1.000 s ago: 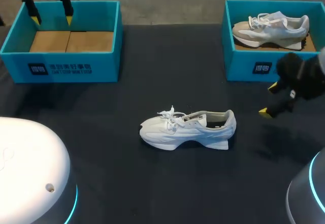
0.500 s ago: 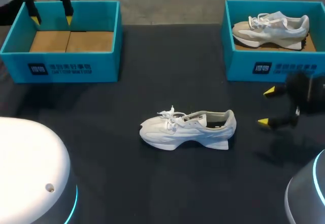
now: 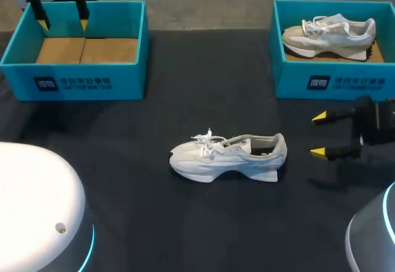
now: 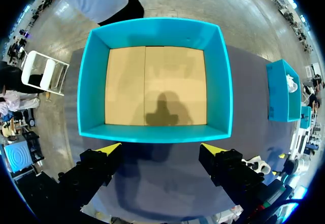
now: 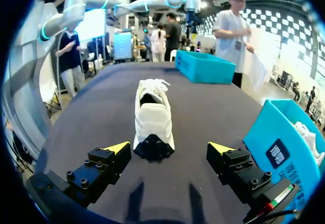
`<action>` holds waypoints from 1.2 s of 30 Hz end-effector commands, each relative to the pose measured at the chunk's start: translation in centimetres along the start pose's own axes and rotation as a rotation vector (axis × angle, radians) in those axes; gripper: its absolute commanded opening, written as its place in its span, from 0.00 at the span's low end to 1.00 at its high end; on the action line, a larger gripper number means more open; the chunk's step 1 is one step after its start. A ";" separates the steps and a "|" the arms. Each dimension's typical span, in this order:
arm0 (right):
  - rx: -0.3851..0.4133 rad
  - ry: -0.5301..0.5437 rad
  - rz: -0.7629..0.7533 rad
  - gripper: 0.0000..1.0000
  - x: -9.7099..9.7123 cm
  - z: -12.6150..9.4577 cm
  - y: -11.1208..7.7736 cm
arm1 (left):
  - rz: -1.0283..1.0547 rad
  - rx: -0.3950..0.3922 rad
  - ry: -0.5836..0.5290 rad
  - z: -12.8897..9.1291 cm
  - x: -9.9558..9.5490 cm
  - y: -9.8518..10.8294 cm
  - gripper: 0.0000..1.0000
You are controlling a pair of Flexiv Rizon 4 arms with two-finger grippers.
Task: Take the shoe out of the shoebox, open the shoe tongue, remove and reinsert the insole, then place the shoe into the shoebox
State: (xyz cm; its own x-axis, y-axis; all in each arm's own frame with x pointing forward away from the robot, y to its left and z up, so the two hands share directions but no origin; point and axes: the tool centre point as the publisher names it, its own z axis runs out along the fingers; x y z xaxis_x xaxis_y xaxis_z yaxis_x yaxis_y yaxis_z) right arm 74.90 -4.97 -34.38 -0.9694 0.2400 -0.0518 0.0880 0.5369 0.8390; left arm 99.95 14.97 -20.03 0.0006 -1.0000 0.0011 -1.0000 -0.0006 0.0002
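My right gripper (image 3: 317, 135) is wide open behind the white sneaker (image 3: 228, 156): light, floppy upper, so I'd pinch the heel.

Matt cloth shoe (image 3: 228, 156); cardboard-floored shoebox (image 3: 133, 81); dark matt table (image 3: 203, 87).

Right gripper (image 5: 168, 147) is spread wide, nothing between the fingers. White shoe (image 5: 152, 113) sits upright on the dark table (image 5: 96, 117), just ahead and left of the gap's centre, heel toward the gripper, laces at the far end. Teal shoebox (image 5: 205, 67) is past the toe. A second teal box (image 5: 278, 144) beside one finger holds another shoe (image 5: 310, 134).
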 end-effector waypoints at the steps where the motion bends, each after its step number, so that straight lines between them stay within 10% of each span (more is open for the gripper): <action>1: -0.018 0.032 -0.006 1.00 -0.9 1.5 -0.7 | 0.000 0.000 -0.001 0.0 0.0 0.0 1.00; 36: -0.120 0.029 -0.035 1.00 0.7 1.2 -4.8 | 0.000 0.000 -0.001 0.0 0.0 0.0 1.00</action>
State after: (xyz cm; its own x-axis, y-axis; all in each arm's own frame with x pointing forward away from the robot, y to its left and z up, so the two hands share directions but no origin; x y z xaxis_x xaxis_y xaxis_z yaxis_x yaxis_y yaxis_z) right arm 73.92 -6.43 -39.17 -0.9771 0.2011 -0.0695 0.0266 0.4397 0.8978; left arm 99.96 14.97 -20.03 0.0005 -1.0000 0.0011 -1.0000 -0.0005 0.0002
